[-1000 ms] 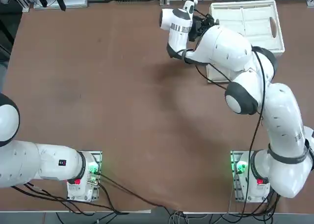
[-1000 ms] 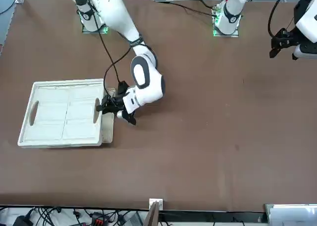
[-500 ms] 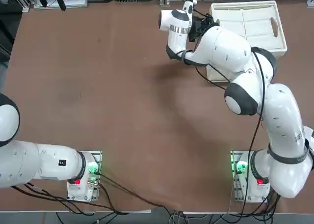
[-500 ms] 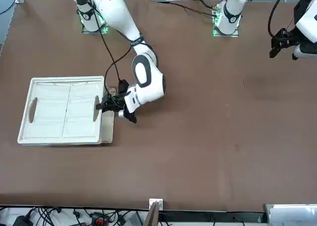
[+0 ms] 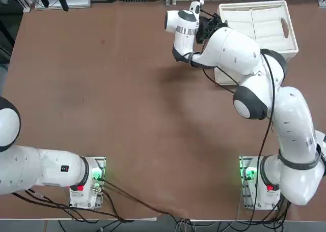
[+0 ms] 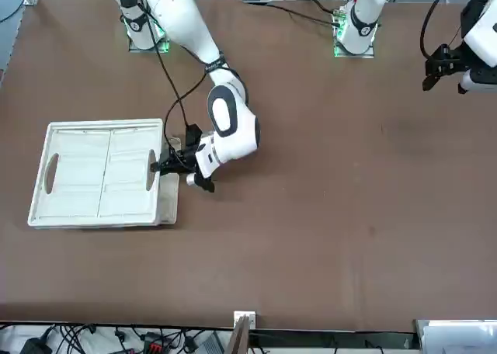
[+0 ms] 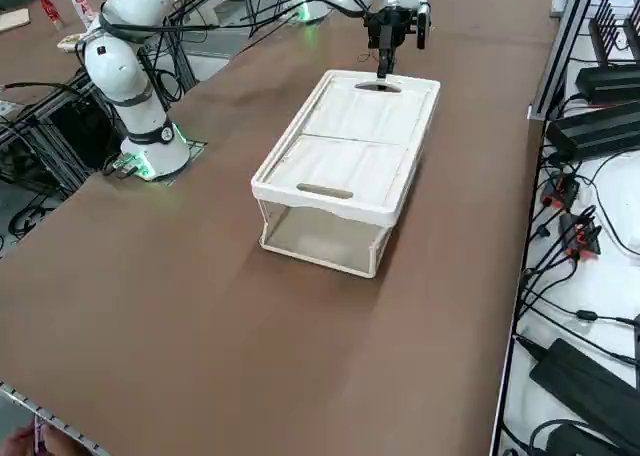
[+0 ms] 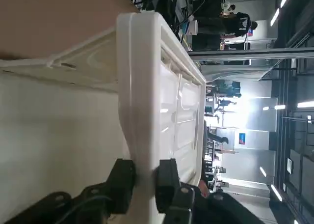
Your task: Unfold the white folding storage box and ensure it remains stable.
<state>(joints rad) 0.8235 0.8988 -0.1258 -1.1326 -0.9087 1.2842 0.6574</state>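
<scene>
Right gripper (image 8: 143, 177) jaws clenched narrow on the ribbed rim of the off-white rectangular plastic folding storage box (image 7: 345, 161), resting on brown desk (image 5: 112, 99).

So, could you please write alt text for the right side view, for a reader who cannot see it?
The white folding storage box stands raised on a brown table, its panels lying flat across the top. At its far short end the right gripper reaches down to the rim by a handle cutout. Cables and black devices lie beside the table.
</scene>
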